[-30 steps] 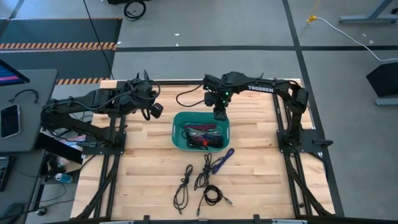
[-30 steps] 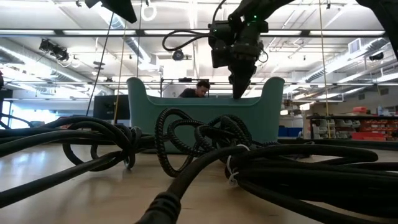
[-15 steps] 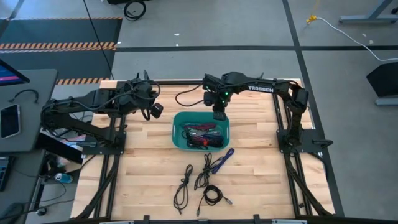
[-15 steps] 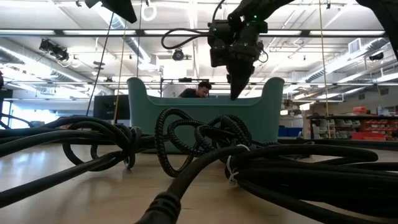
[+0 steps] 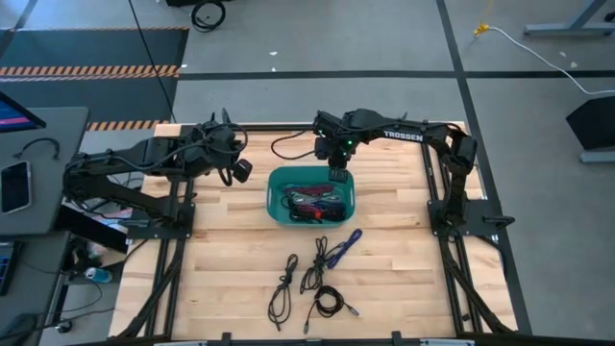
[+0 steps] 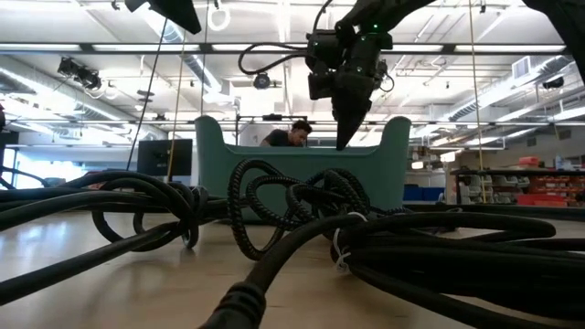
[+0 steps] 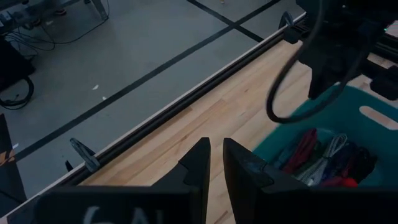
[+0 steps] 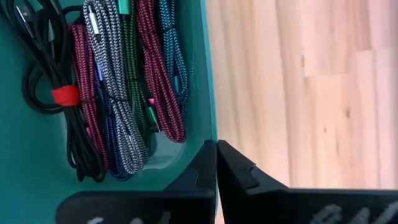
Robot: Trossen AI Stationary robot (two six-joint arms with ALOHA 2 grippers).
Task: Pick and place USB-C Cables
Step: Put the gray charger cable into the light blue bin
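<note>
**Soft cables, easy to pinch**

The cables [image 5: 309, 205] lie piled in the bin [image 5: 273, 197]; more [image 5: 317, 274] lie on the table [image 5: 404, 259]. They look light, bendy and tangly, so pinch a bundle's middle. The right claw [image 8: 216, 163], pressed together, pinches the bin's rim. The left claw [image 7: 215, 163] waits, nearly shut, empty.

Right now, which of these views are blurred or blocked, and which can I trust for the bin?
Low view: black cables close to the lens fill the foreground, blurred, hiding the teal bin's base. Left wrist view: its own fingers and the hanging cord are soft. Right wrist view: braided cables in the bin are sharp. High view: evenly lit, everything small.
</note>
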